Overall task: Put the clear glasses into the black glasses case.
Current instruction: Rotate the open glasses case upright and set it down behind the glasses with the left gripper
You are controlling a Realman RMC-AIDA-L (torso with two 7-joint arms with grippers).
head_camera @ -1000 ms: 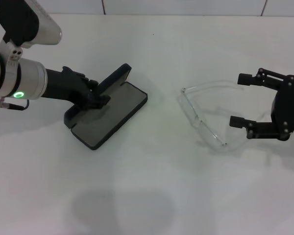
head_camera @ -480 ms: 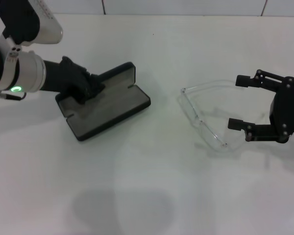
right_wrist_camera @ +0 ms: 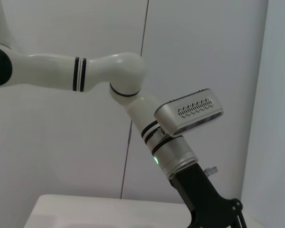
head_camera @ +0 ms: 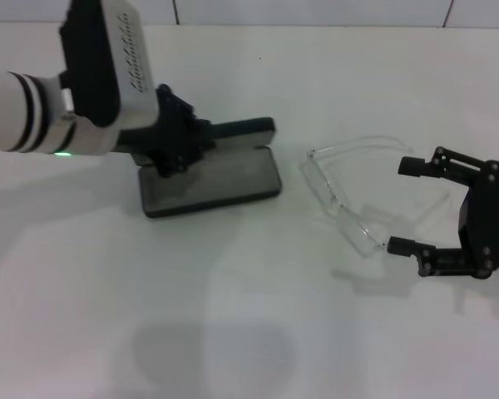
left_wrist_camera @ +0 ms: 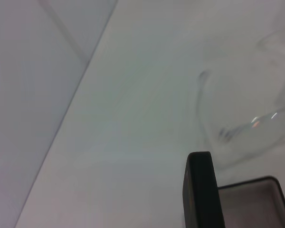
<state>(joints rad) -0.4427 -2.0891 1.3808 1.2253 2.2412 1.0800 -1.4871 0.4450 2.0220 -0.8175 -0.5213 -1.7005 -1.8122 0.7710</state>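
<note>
The black glasses case [head_camera: 212, 170] sits open on the white worktop [head_camera: 249, 316] toward the robot's left, grey lining facing up, lid [head_camera: 233, 129] standing up along its far edge. The left claw [head_camera: 176, 143] is right on that lid, gripping it near its middle, fingers pressed onto the lid edge. In the left wrist view the lid's dark edge [left_wrist_camera: 203, 190] rises in the foreground with a corner of the grey-lined tray beside it, and the clear glasses [left_wrist_camera: 247, 123] show faintly beyond. Those clear glasses [head_camera: 349, 195] lie on the worktop just right of the case, apart from it, arms unfolded and pointing toward the robot's right. The right claw [head_camera: 403, 204] hovers at the glasses' right side, fingers spread wide, one fingertip [head_camera: 397, 244] close to the near end of the frame, the other by the far arm; gripping nothing.
</note>
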